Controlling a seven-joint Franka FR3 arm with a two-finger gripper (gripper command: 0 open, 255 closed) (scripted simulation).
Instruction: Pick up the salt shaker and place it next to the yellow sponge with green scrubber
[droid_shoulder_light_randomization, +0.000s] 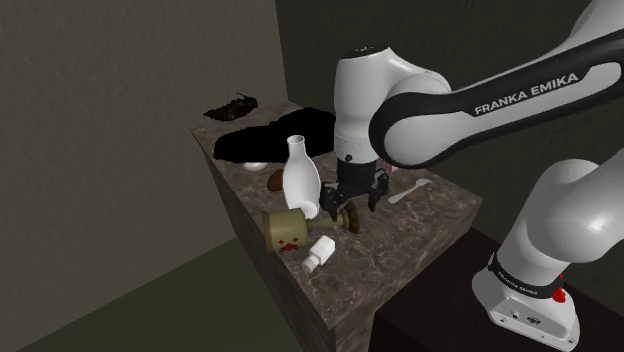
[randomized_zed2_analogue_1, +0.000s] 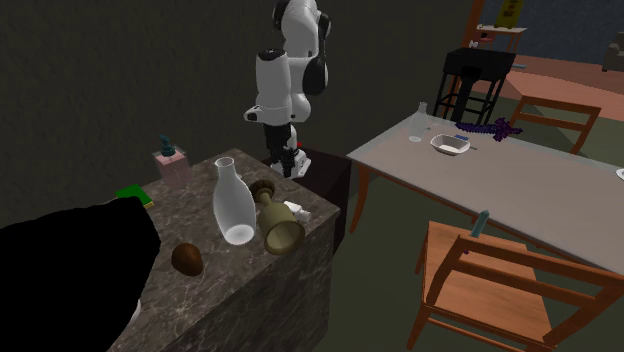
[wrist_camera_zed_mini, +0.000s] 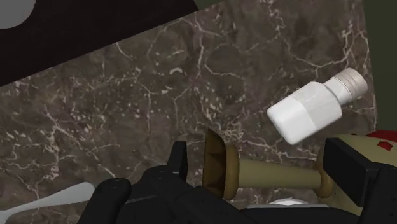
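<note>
Gripper (droid_shoulder_light_randomization: 355, 206) spread open low over the marble counter (droid_shoulder_light_randomization: 410, 245), with the white salt shaker (droid_shoulder_light_randomization: 320, 252) lying free just beside it
In the shoulder view, from the left: a dark crumpled object (droid_shoulder_light_randomization: 232, 105) sits at the far corner, a black area (droid_shoulder_light_randomization: 262, 142) covers part of the top, a white vase (droid_shoulder_light_randomization: 300, 175) stands upright and an olive goblet (droid_shoulder_light_randomization: 288, 230) lies on its side; next is the grey-capped shaker, also on its side near the counter's edge and clear of the fingers (wrist_camera_zed_mini: 349, 167), which stand wide apart and grip nothing, the goblet's stem crossing the gap between them; a white spoon (droid_shoulder_light_randomization: 410, 192) lies further right; in the second exterior view the sponge (randomized_zed2_analogue_1: 131, 194), green on top, rests near a pink dispenser (randomized_zed2_analogue_1: 172, 162), well apart from the shaker
</note>
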